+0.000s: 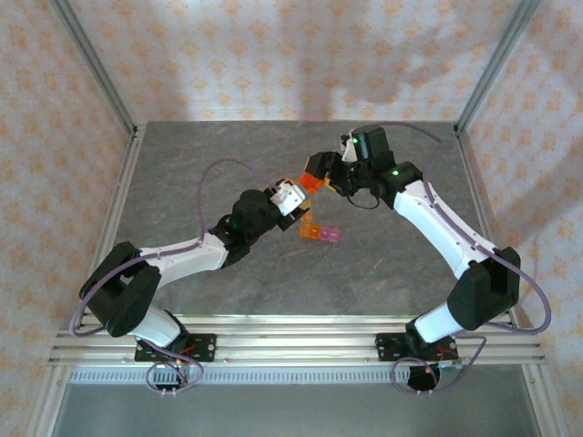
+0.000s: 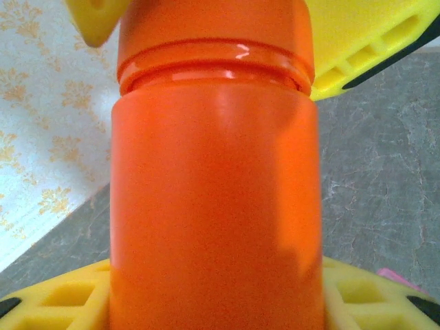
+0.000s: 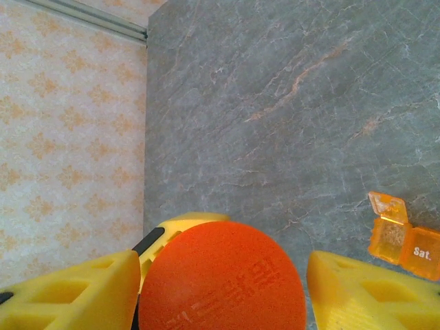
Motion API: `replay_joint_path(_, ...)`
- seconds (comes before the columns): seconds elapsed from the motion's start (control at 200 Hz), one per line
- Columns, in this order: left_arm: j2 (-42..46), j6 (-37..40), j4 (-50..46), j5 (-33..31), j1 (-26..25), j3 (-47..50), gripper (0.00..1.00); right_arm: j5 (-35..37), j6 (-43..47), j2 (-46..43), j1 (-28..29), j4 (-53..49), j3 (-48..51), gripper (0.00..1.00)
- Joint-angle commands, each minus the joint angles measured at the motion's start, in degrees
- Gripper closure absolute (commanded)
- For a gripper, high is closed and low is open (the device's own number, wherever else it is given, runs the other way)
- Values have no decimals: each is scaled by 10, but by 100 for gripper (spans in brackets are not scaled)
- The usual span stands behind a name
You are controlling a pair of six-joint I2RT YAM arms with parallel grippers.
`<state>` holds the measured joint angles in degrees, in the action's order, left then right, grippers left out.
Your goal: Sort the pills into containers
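My left gripper (image 1: 290, 196) is shut on an orange bottle (image 2: 216, 172), and its yellow fingers (image 2: 62, 302) clamp the body low down. The bottle's cap (image 3: 223, 282) faces the right wrist camera. My right gripper (image 3: 223, 292) straddles that cap with its jaws open. One finger sits against the cap's left side, and a sliver of table shows before the other. Over the table's middle both grippers meet at the bottle (image 1: 312, 183). The containers, one orange (image 1: 308, 229) and one pink (image 1: 330, 235), lie just in front. The orange container (image 3: 402, 237) has its lid up. The pills are visible.
The grey marbled table (image 1: 228, 155) is framed by aluminium posts (image 1: 91, 64) and patterned curtain walls. The right arm's cable (image 1: 414, 132) loops over the back right. Open tabletop lies all round the two containers.
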<state>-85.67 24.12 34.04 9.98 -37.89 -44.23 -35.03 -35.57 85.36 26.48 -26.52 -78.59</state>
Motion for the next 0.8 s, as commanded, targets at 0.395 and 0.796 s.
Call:
replay_joint_path(0.395, -2, 1, 21, -16, -5, -21, 100, -16, -3, -6, 4, 24, 14, 56)
replay_joint_path(0.796, 61, -129, -3, 155, 39, 13, 100, -43, 190, -36, -36, 70, 12, 63)
